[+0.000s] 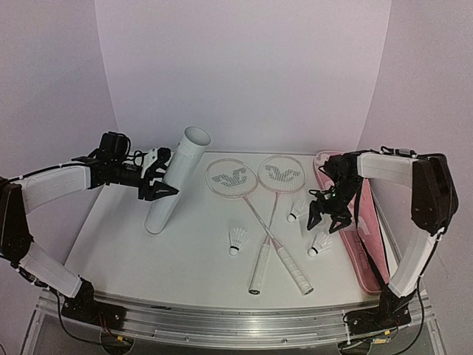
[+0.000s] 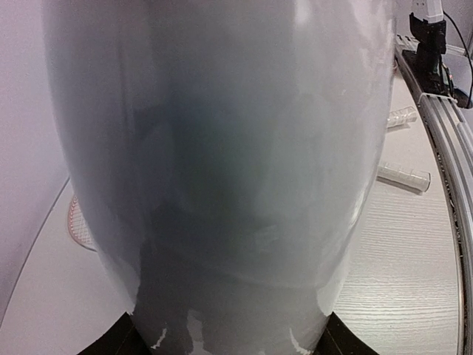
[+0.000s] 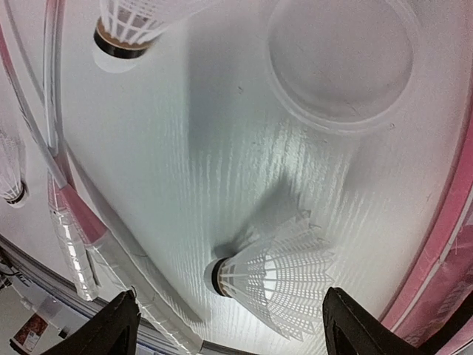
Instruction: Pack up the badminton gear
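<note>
The left gripper (image 1: 159, 185) is clamped around the leaning white tube (image 1: 185, 159) toward the left of the table (image 1: 118, 248), with a strip of table between the tube and the nearest racket head. The right gripper (image 1: 329, 216) hangs wide open, holding nothing, over a shuttlecock (image 3: 273, 277) that lies near the pink bag's (image 1: 369, 248) long edge. The two crossed rackets (image 1: 234, 180) and two more shuttlecocks (image 1: 237, 240) lie mid-table between the arms.

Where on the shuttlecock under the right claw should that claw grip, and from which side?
Grip the shuttlecock by its feather skirt, coming straight down from above. It lies on its side, cork toward the rackets, feather skirt flaring toward the pink bag, so the skirt, nearer the right claw, probably suits it better than the cork.
</note>
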You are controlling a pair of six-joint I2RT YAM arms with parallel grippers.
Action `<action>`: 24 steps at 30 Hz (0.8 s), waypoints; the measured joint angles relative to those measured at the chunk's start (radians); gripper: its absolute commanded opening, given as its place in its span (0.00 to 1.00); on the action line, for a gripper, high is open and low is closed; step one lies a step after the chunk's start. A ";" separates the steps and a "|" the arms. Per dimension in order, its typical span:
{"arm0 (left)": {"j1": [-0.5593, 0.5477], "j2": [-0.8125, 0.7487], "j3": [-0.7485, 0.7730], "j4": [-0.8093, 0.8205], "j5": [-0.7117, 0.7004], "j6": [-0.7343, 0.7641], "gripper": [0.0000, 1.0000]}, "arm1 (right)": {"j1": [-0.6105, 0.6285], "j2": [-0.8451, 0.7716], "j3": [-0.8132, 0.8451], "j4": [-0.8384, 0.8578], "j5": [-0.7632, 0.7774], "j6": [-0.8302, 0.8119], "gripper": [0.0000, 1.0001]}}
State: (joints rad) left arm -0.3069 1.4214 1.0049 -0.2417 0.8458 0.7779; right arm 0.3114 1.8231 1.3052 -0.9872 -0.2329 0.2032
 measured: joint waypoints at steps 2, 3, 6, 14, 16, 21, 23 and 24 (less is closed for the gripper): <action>0.000 -0.001 0.000 -0.004 0.001 0.005 0.30 | -0.005 -0.001 -0.001 -0.021 0.005 -0.006 0.84; 0.000 -0.001 0.000 -0.004 0.001 0.005 0.30 | -0.009 -0.001 -0.004 -0.026 0.008 -0.009 0.82; 0.000 -0.001 0.000 -0.004 0.004 0.006 0.30 | -0.014 -0.001 -0.028 -0.034 0.010 -0.018 0.72; 0.000 -0.001 0.000 -0.005 0.008 0.007 0.30 | -0.043 0.034 -0.055 -0.032 -0.039 -0.054 0.00; 0.000 -0.001 0.000 -0.005 0.008 0.008 0.30 | -0.053 0.033 -0.055 -0.028 -0.063 -0.054 0.00; 0.000 -0.001 0.000 -0.018 0.016 0.035 0.31 | -0.062 0.008 -0.048 -0.038 -0.131 -0.038 0.00; -0.003 -0.001 0.000 -0.027 0.018 0.049 0.30 | -0.056 -0.032 -0.018 -0.062 -0.160 -0.019 0.00; -0.005 -0.001 0.001 -0.033 0.018 0.058 0.30 | -0.047 -0.057 0.011 -0.074 -0.166 -0.007 0.00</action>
State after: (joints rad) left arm -0.3121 1.4200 1.0059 -0.2743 0.8641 0.8358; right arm 0.2641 1.7659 1.3160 -1.0616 -0.3993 0.1958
